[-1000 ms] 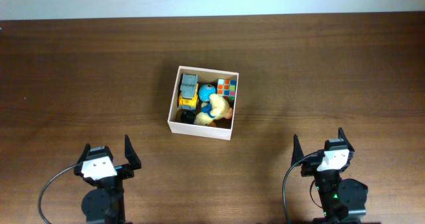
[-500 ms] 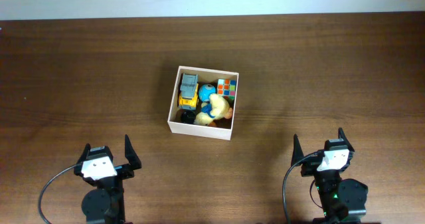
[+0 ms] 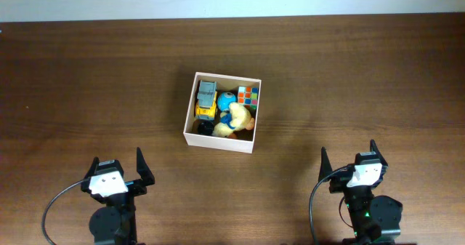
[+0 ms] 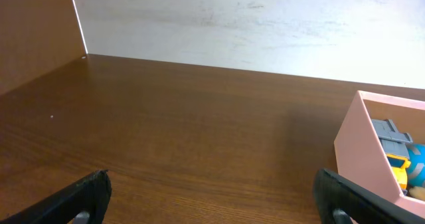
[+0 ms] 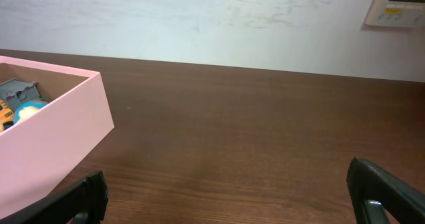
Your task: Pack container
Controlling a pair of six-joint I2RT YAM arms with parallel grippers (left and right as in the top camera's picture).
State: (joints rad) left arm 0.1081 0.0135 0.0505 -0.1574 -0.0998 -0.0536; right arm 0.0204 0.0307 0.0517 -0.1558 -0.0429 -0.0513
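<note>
The left gripper (image 3: 118,156) and the right gripper (image 3: 349,147) rest at the near edge of the table (image 3: 363,70), each with its jaws spread wide and nothing between them, exactly as they stand in the earlier overhead pictures; neither has shifted. The container (image 3: 218,141) sits near the middle of the table, a little left of centre and slightly turned, well apart from both grippers, and its place matches the earlier frames too. Inside it, a grey and yellow toy truck (image 3: 206,99) lies along the left wall, a blue ball (image 3: 227,99) is just beside it, a multicoloured puzzle cube (image 3: 248,95) fills the far right corner, and a yellow soft toy (image 3: 238,118) takes up the near right part; a small dark item (image 3: 204,127) in the near left corner is too small to make out. None of these has moved. In the left wrist view the box shows at the right edge with the truck inside, and in the right wrist view it shows at the left, its outer wall looking pinkish there. Beyond the table a pale wall (image 4: 265,24) rises, with a white control panel (image 5: 398,4) mounted at its upper right.
</note>
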